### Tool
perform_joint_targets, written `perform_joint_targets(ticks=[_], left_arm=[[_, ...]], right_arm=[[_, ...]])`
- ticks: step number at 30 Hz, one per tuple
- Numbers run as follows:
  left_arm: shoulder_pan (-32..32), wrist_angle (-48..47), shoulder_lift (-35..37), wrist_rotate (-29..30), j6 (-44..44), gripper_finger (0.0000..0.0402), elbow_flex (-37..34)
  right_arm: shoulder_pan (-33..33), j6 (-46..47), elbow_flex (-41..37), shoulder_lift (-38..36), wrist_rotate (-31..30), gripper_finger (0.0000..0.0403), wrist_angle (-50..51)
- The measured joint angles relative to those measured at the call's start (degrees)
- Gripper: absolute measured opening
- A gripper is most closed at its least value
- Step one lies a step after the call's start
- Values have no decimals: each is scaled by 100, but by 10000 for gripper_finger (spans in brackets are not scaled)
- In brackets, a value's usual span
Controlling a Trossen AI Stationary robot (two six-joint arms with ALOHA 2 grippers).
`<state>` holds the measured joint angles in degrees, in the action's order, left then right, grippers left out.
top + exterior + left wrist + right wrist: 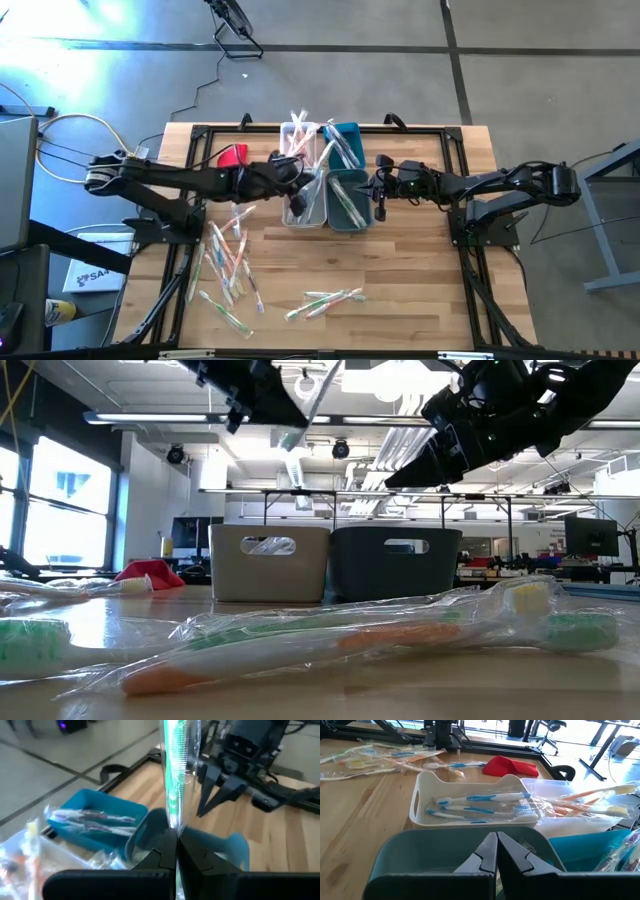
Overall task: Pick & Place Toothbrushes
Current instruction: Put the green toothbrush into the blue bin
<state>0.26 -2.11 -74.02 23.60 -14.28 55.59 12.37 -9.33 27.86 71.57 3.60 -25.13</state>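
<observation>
- Overhead, the left gripper point(176, 851) pinches a green-handled toothbrush in clear wrapper point(175, 775) above the bins.
- Right gripper point(496, 851), fingers together, hovers over the dark teal plastic bin point(415, 851).

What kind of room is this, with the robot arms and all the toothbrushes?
Probably a robotics lab or workshop: the wooden table sits on a bare concrete floor, the low view shows ceiling strip lights, and desks with monitors stand behind.
</observation>
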Motion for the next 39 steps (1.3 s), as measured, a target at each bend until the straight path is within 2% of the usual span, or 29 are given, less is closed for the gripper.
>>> perform_joint_targets(ticks=[10,20,22,27,30,32,39], left_arm=[[87,317,-541,-379,-54,0,-20],[87,1406,-1593,-896,34,0,-17],[87,1389,-1626,-958,83,0,-21],[87,1350,-1615,-988,116,0,-20],[87,1359,-1615,-1106,112,0,-20],[87,1349,-1615,-1128,98,0,-20],[87,1380,-1615,-1334,49,0,-20]], right_arm=[[0,-1,0,-2,2,2,5],[1,7,0,-2,31,2,6],[1,30,0,-2,287,2,26],[-1,-73,0,0,1583,3,3],[-1,-91,0,-2,2065,3,-42],[-1,46,0,-2,2065,3,-59],[-1,183,0,-2,1418,3,-82]])
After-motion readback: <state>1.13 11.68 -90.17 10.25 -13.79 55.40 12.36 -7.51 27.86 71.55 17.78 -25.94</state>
